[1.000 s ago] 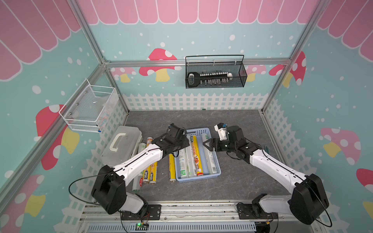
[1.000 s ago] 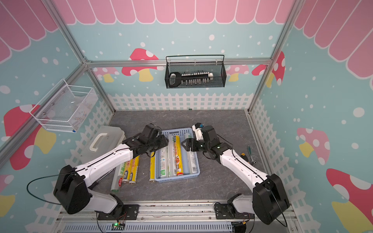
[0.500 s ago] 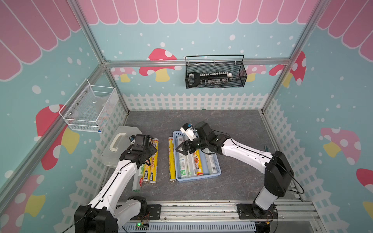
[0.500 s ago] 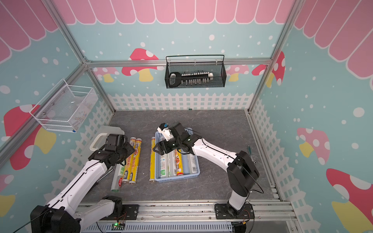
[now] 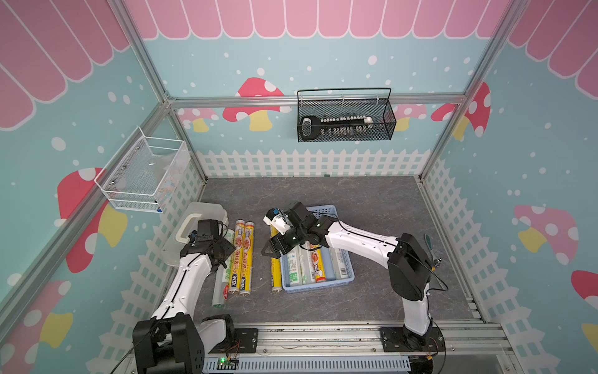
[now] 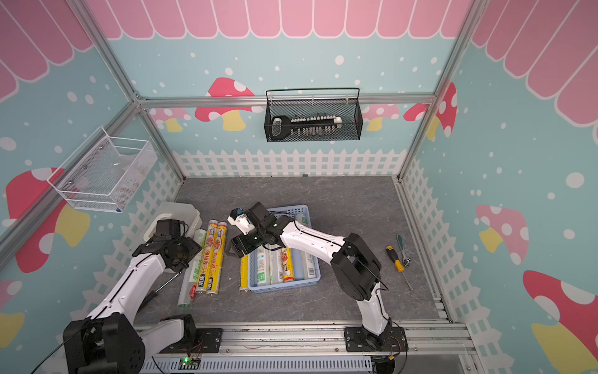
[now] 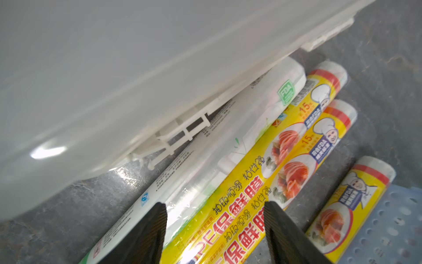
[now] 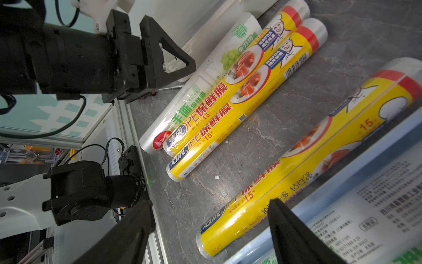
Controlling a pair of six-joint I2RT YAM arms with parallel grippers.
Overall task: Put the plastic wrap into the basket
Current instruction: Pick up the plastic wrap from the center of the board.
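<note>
- Left hand, both top views: hangs over 3 plastic wrap rolls lying side by side on the tabletop. Right hand is above a lone yellow roll just beside the basket; more rolls lie inside.
- Left wrist: fingers spread, empty, above the white roll.
- Right wrist: fingers spread, empty, over the lone yellow roll.

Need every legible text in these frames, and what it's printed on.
"PE保鲜膜": paired yellow rolls, big red print.
"15": same rolls, below that print.
"符合FDA相关标准": same rolls, blue bubble by the chef.
"手撕", "FDA": clear roll, green print.
"1241": near end of the lone yellow roll beside the basket.
Fine print on the white roll in the basket: blurred, unreadable.
Serial on the left arm joint: too small.
</note>
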